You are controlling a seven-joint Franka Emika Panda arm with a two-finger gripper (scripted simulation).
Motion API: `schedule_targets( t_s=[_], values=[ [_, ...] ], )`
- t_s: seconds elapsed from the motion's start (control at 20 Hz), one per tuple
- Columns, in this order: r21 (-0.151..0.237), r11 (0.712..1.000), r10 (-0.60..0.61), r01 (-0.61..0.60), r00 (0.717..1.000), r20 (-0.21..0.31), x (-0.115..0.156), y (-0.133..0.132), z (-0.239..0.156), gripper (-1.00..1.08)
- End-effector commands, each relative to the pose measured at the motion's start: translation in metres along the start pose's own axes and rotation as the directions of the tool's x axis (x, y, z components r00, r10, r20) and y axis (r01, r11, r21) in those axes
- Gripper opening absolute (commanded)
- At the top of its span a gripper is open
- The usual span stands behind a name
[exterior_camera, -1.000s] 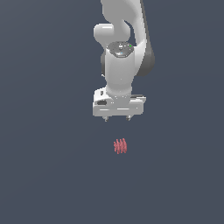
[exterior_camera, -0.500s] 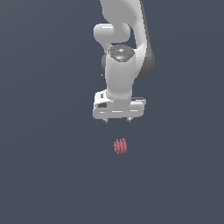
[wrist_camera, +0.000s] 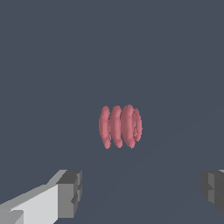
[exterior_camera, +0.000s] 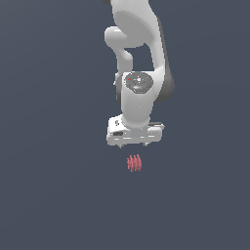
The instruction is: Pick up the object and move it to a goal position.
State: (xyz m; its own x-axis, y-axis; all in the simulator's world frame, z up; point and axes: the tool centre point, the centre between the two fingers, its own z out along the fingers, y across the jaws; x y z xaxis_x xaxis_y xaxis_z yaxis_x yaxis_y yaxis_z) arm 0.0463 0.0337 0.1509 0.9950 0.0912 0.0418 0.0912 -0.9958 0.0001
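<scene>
The object (exterior_camera: 134,163) is a small red-pink ribbed lump of thin parallel discs, lying on the plain dark grey floor. In the wrist view it (wrist_camera: 120,126) sits in the middle of the picture, ahead of the fingertips. My gripper (exterior_camera: 135,145) hangs just above and slightly behind the object in the exterior view. It is open and empty. In the wrist view the two grey fingertips (wrist_camera: 70,193) stand far apart, wider than the object, which is not between them.
The white arm (exterior_camera: 139,73) rises above the gripper. The dark grey floor (exterior_camera: 53,185) shows nothing else.
The gripper has come down toward the object, closing most of the gap above it. The object has not moved.
</scene>
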Motion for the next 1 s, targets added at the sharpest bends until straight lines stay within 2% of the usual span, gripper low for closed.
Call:
schedule_targets(
  t_s=[0.0, 0.45, 0.95],
  values=[
    [0.000, 1.000, -0.011, 0.011, 1.000, 0.011, 0.008, -0.002, 0.015, 1.00],
    [0.001, 0.999, -0.037, 0.037, 0.999, 0.037, 0.024, -0.008, 0.054, 1.00],
    [0.002, 0.999, -0.041, 0.041, 0.998, 0.042, 0.025, -0.009, 0.065, 1.00]
  ],
)
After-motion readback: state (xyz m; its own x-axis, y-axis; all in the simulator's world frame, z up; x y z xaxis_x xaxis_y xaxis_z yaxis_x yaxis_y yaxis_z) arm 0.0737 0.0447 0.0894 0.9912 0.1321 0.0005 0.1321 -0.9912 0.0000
